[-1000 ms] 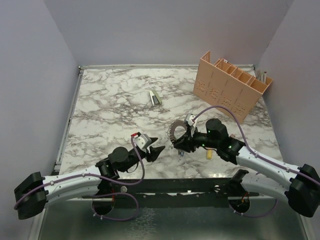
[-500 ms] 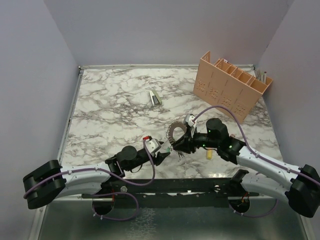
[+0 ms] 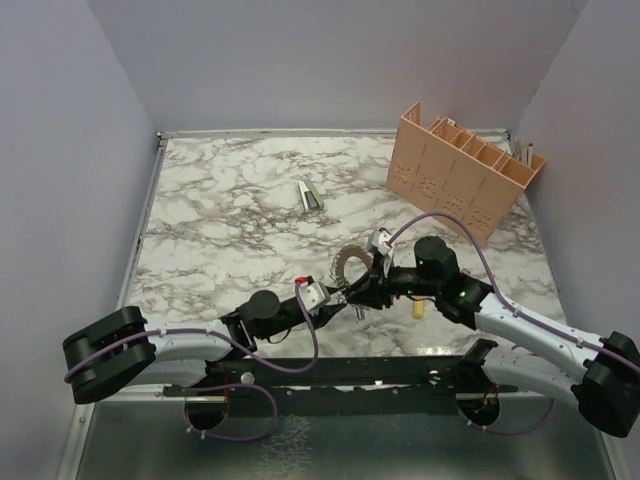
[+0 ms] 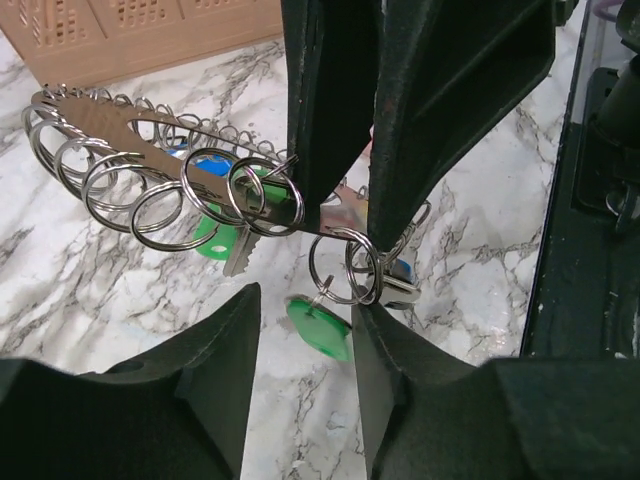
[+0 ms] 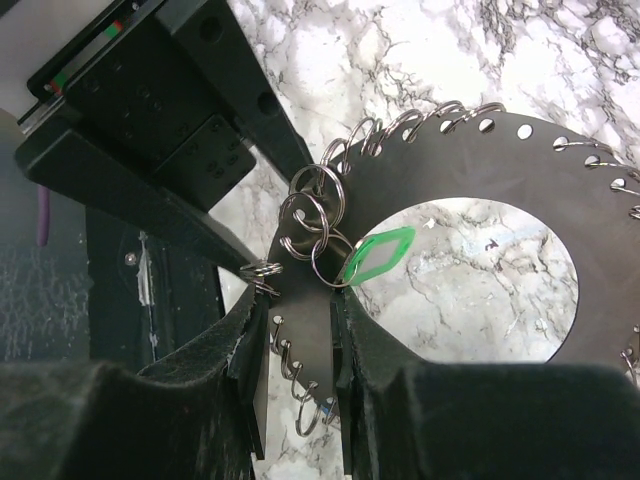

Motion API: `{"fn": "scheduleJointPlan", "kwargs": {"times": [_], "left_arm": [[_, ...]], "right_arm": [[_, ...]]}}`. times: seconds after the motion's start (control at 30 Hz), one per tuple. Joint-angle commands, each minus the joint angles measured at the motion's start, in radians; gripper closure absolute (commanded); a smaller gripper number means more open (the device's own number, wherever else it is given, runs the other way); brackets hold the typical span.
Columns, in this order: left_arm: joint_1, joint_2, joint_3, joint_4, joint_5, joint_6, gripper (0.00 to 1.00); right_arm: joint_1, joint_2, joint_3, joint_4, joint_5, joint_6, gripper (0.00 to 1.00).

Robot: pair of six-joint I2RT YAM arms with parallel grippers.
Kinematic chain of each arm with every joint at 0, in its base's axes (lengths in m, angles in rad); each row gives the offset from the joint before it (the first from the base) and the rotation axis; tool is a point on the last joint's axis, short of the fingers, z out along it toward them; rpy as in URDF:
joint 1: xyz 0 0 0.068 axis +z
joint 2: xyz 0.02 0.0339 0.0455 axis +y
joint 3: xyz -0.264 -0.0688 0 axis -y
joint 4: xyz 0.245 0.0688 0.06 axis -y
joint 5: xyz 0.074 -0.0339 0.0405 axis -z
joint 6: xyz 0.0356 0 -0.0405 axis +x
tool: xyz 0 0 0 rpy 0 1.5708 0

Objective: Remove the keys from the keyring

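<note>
**Flat ring gripped near the front edge**

The right end effector (image 5: 297, 318) is clamped on the band of the keyring (image 5: 480, 180). This is a flat grey disc with punched holes and many thin wire loops, held above the marbled worktop (image 3: 220, 220). The left end effector (image 4: 305, 300) stands parted around the hanging keys (image 4: 318, 325), which have green plastic heads. Bare marble lies behind.

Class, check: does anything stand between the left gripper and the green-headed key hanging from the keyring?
Nothing visible does. The green-headed key hangs from the keyring in the gap between the open fingers of the left gripper; the right gripper clamps the keyring beyond it.
</note>
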Motion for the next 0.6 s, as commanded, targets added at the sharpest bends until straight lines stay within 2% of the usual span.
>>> {"fn": "scheduleJointPlan", "kwargs": {"times": [0.0, 0.17, 0.23, 0.4, 0.47, 0.57], "left_arm": [[0.002, -0.015, 0.011, 0.055, 0.033, 0.028, 0.66], [0.007, -0.146, -0.035, 0.036, 0.04, 0.042, 0.88], [0.007, -0.201, -0.036, -0.005, 0.06, 0.05, 0.94], [0.007, -0.292, -0.031, -0.104, 0.092, 0.048, 0.96], [0.007, -0.31, -0.029, -0.121, 0.09, 0.041, 1.0], [0.007, -0.32, -0.021, -0.135, 0.088, 0.031, 1.0]], "right_arm": [[-0.002, -0.035, 0.019, 0.015, -0.045, -0.015, 0.99], [-0.001, -0.045, 0.005, 0.011, -0.017, -0.043, 0.99], [-0.002, -0.04, 0.002, 0.013, -0.01, -0.048, 0.99], [-0.005, -0.037, -0.006, 0.023, 0.024, -0.048, 0.99], [-0.007, -0.045, -0.013, 0.033, 0.038, -0.046, 0.99], [-0.01, -0.048, -0.018, 0.042, 0.043, -0.042, 0.99]]}}
